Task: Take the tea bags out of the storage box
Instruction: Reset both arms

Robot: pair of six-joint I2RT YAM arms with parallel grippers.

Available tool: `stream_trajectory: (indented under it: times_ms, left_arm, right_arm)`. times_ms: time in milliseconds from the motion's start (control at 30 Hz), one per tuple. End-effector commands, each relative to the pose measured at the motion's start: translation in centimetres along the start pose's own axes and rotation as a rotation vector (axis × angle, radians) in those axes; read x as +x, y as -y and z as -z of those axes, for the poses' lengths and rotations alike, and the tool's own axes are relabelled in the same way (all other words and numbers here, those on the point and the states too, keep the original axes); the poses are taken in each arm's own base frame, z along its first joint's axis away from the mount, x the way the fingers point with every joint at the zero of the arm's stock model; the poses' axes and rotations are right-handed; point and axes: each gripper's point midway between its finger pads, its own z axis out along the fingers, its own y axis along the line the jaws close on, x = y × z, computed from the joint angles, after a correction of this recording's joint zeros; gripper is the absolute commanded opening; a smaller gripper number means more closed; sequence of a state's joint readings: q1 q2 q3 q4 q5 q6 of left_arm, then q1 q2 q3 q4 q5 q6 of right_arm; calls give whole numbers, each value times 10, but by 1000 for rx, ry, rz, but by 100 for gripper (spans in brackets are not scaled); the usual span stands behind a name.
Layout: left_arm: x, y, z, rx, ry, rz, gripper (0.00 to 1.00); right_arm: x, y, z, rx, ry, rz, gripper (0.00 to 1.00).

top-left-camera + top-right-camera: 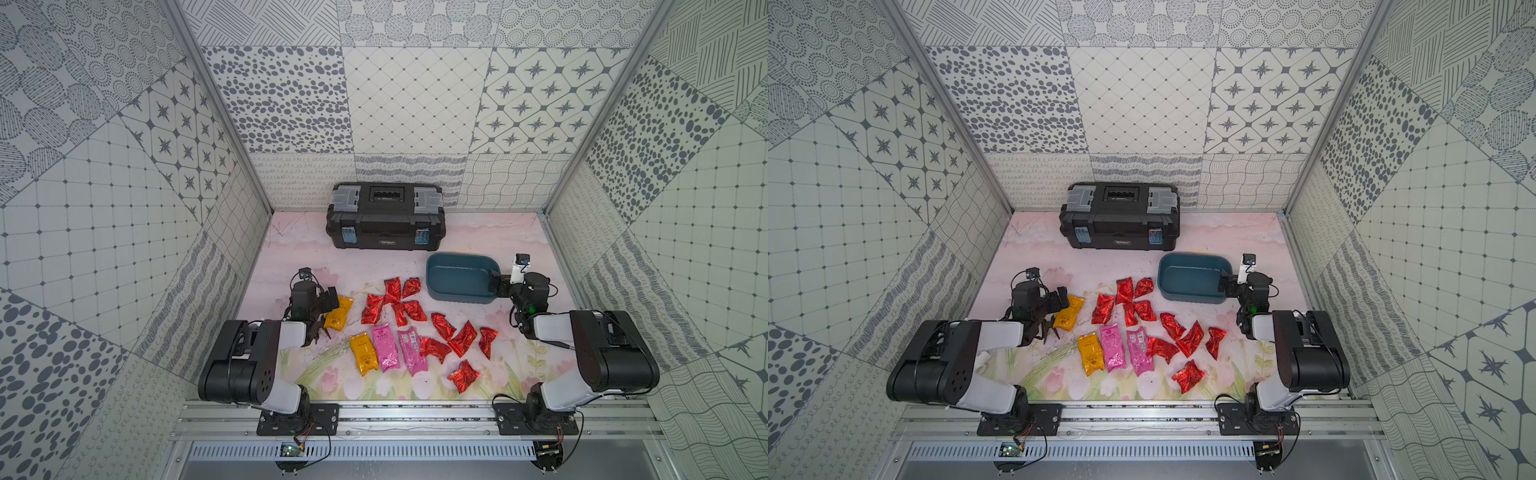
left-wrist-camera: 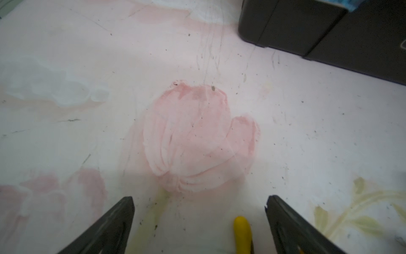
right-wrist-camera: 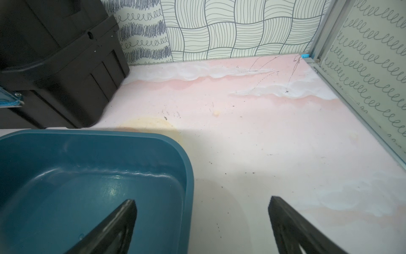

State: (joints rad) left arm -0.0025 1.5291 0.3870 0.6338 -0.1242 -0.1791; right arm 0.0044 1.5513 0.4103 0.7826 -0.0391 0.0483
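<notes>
risk first: hooking the storage box (image 1: 461,276) by its wall at 3 o'clock, with the right gripper (image 3: 201,202) straddling that rim, one finger over the bare inside, the other outside above the table (image 3: 263,132). jaws wide apart, holding nothing. any sideways retreat without lifting first likely to drag or tip the box toward the tea bags (image 1: 463,338). second risk near 9 o'clock: left gripper (image 2: 200,200) close over an orange-yellow packet (image 1: 338,312), jaws also wide and empty, packet tip showing between them; a careless sweep enough to push it away. looks finished as a task: box empty at 2 o'clock of the table, all tea bags lying outside, from 9 o'clock through the centre to 5 o'clock. black toolbox (image 1: 385,216) shut at 12 o'clock. arms based at 7 and 5 o'clock, elbows folded high, forearms reaching toward 12 o'clock, wrists pitched down.
</notes>
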Motion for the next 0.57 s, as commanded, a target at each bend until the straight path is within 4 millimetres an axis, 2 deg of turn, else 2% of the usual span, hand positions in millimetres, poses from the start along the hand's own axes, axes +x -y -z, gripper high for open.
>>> stream_trajectory:
  times_ms: [0, 533]
  left_arm:
    - [-44, 24, 0, 57, 189, -98, 98]
    - [-44, 29, -1, 79, 187, -119, 98]
  right_arm:
    - [-13, -1, 0, -8, 52, 0, 99]
    - [-12, -2, 0, 1, 49, 16, 99]
